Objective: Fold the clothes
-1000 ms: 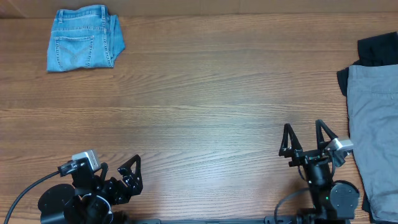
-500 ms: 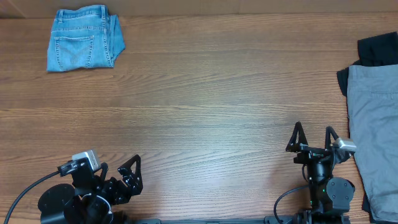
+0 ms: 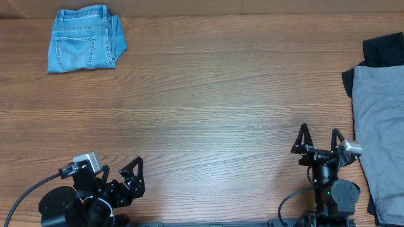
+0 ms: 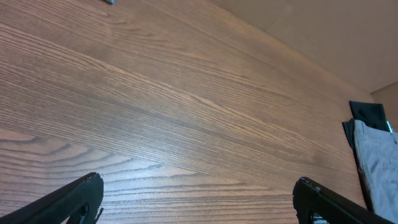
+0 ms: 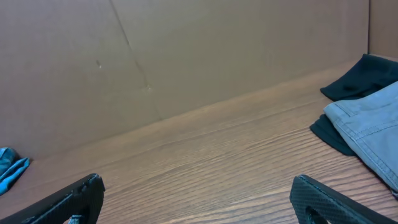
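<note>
wood table (image 3: 202, 113): grey trousers (image 3: 382, 126) lie just right of my right gripper (image 3: 319, 130), long axis near-to-far, over black garment (image 3: 385, 47); folded jeans (image 3: 85, 47) far-left. my left gripper (image 3: 134, 171) well apart. both jaws spread, empty.

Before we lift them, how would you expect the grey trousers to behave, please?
The grey trousers lie flat and soft, so they will probably droop from one pinch. Overlapping the black garment, they may drag it.

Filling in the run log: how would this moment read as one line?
left gripper: open, empty | right gripper: open, empty | jeans: folded, far left corner | grey trousers: right edge, lying on black garment
</note>
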{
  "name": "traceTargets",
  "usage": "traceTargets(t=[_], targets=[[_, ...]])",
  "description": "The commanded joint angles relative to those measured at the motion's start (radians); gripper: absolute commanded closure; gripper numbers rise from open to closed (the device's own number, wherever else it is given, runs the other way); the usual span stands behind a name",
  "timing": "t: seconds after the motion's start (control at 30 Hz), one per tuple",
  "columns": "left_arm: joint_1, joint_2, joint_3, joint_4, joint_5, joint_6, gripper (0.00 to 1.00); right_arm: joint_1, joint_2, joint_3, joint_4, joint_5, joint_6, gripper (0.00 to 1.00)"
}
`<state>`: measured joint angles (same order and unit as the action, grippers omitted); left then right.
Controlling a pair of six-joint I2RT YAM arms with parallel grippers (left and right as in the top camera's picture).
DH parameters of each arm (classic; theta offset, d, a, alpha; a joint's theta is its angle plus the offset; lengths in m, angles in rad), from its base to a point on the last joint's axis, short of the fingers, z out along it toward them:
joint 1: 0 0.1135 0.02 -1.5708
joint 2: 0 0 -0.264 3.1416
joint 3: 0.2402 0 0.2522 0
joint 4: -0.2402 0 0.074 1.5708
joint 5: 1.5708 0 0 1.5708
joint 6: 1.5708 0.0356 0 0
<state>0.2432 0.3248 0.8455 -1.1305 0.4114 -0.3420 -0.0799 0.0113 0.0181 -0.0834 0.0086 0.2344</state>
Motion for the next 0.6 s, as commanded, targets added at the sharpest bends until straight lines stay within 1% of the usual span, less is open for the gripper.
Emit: traceTargets(t=[0.0,0.33,0.37,0.4,0.5,0.57], targets=[[-0.002,-0.005,-0.002,0.001,-0.003,-0.01,0.0,-0.005,-0.008,-0.01,0.002,0.013,-0.006,0.0],[-0.002,-0.005,-0.002,0.0,-0.004,-0.01,0.0,-0.005,-0.008,-0.01,0.002,0.013,-0.006,0.0],[-0.002,-0.005,-0.002,0.005,-0.019,-0.001,0.0,-0.005,-0.008,-0.01,0.002,0.013,-0.006,0.0],[-0.002,-0.005,-0.003,0.017,-0.109,0.005,0.0,-0.005,-0.008,-0.01,0.002,0.013,-0.006,0.0],[-0.003,-0.006,-0.023,0.017,-0.122,0.002,0.0,-0.005,-0.008,-0.01,0.002,0.013,-0.006,0.0],[-0.021,-0.023,-0.065,0.058,-0.124,0.0,0.0,-0.005,-0.008,-0.01,0.002,0.013,-0.006,0.0]])
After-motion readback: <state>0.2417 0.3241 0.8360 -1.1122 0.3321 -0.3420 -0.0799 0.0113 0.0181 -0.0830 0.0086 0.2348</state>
